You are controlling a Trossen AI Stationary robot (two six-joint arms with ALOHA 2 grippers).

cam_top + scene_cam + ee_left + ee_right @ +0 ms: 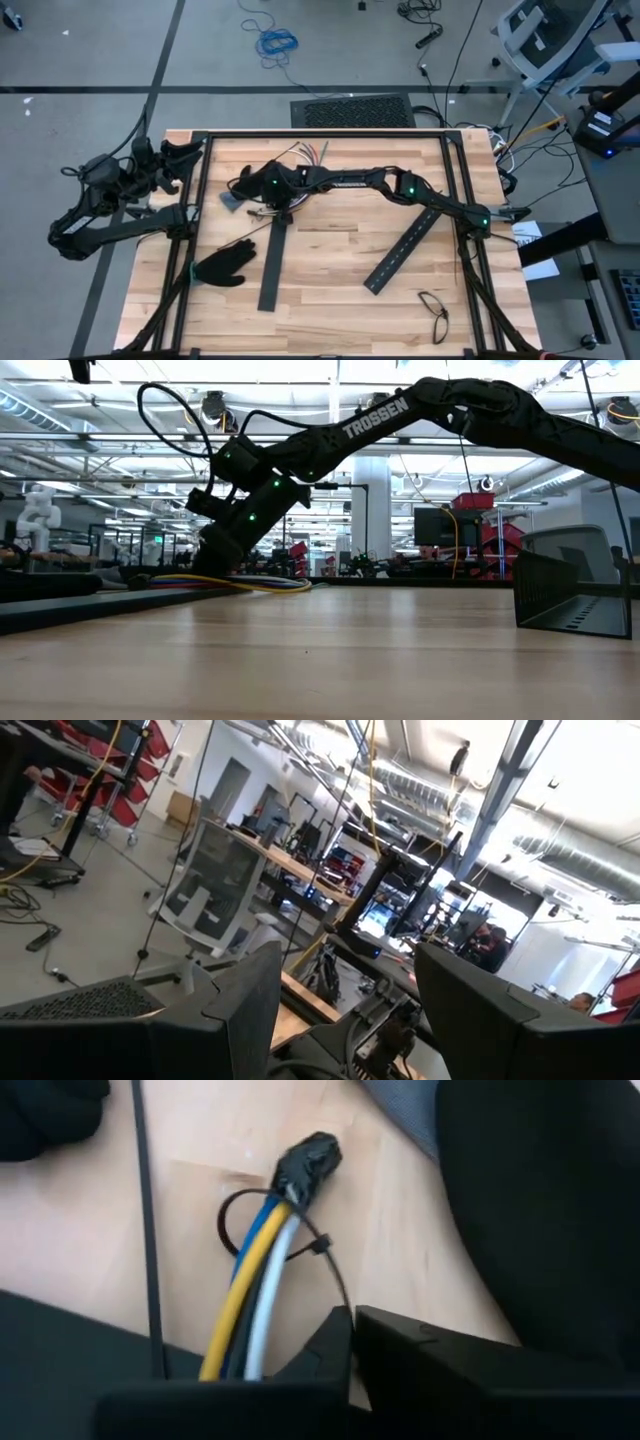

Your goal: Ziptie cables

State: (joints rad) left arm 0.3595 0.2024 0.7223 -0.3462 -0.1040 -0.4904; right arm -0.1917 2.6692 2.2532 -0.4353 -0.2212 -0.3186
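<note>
cables (258,1290) inside a looped ziptie (318,1246)

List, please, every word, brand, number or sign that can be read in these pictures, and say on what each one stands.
"TROSSEN": white capitals along the right arm, low view.
Papers at the table's right edge, high view: any print is too small to read.
Signs and screens in the room behind, low and left wrist views: too blurred to read.
Cables, ziptie, right gripper, right wrist view: no text.
</note>
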